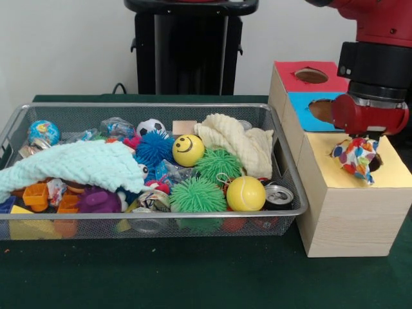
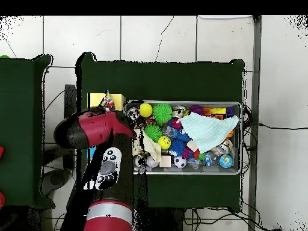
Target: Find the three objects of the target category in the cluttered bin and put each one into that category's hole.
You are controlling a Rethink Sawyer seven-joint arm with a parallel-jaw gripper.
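Above the yellow box top, the gripper is shown clenched on one of the three objects, a patchwork fabric piece held over the hole; the bin is seen to the left, holding a mint-green towel.

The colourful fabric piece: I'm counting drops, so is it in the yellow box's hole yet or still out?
Still out. The fabric piece hangs beneath the hand, just above the hole in the yellow top.

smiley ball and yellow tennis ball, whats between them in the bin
In the front view a green spiky ball sits between the smiley ball and the yellow tennis ball inside the bin.
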